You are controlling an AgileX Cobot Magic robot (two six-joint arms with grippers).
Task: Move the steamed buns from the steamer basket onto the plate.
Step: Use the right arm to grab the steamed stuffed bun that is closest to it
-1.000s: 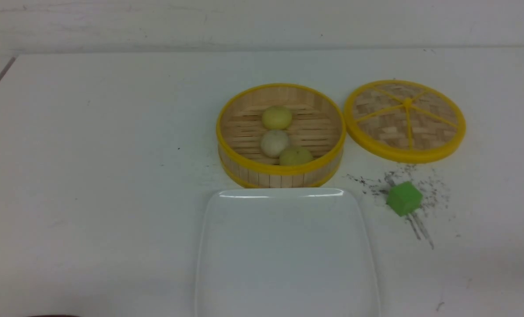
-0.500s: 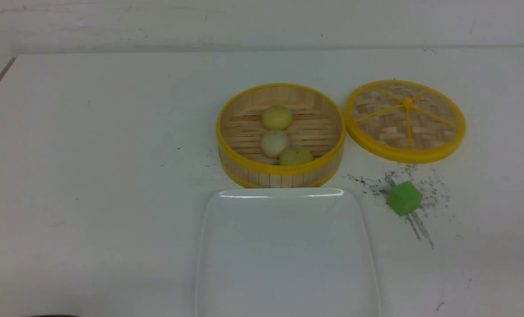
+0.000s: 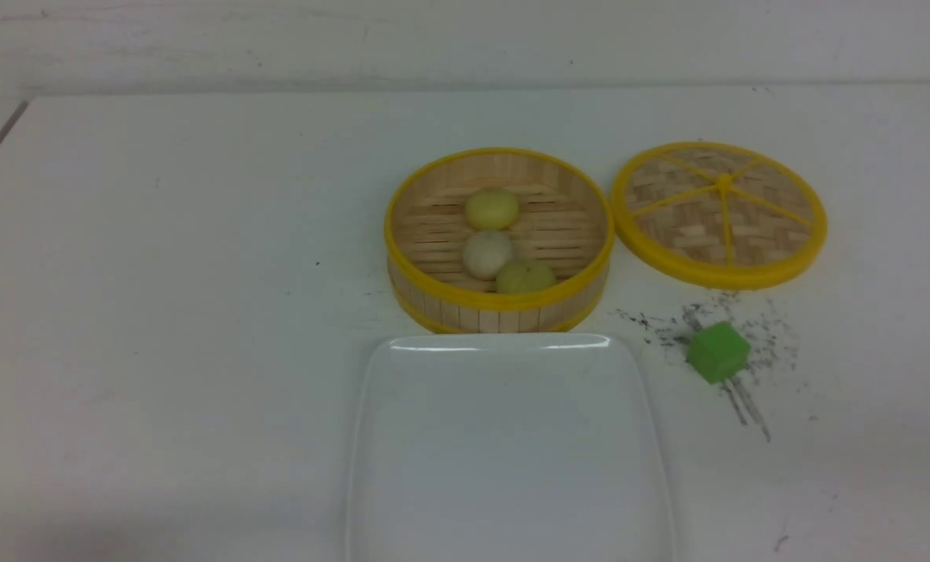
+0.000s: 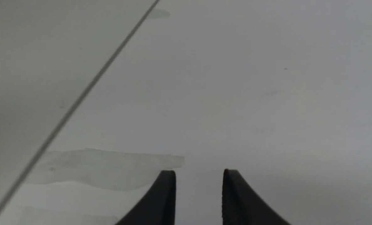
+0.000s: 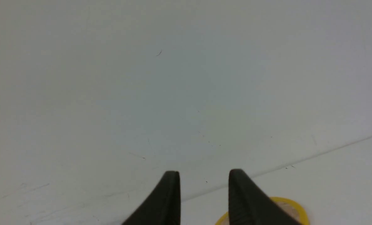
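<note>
A dark sliver that sat at the lower-left edge of the front view is gone; nothing else has shifted.

Front view: the steamed buns are all inside the steamer basket (image 3: 500, 314), none on the plate (image 3: 504, 445). The far yellow bun (image 3: 492, 208) lies past the basket's middle. The white bun (image 3: 486, 253) is about central, and the near greenish bun (image 3: 525, 276) is tucked against the basket's near wall. The white and near buns look to be touching. Each is a round dome, crown up, with no long axis. Together they form a line from the basket's far side to its near-right wall. The plate lies just in front of the basket, the lid (image 3: 718, 212) beside its right, and the green cube (image 3: 717, 352) off its near-right.

Left wrist view: the left pincer (image 4: 199, 172) is released, with nothing between its tips and only bare table (image 4: 267, 93) beyond.

Right wrist view: the right pincer (image 5: 204, 172) is likewise released and empty. A yellow rim (image 5: 293, 207) peeks behind it; I cannot tell whether it is lid or basket.

Likely trouble: a finger may catch the wall beside the near bun and drag the light basket. Closing on the white bun may shove its neighbour. Soft buns may squash, and a round one may roll on the glossy plate.
</note>
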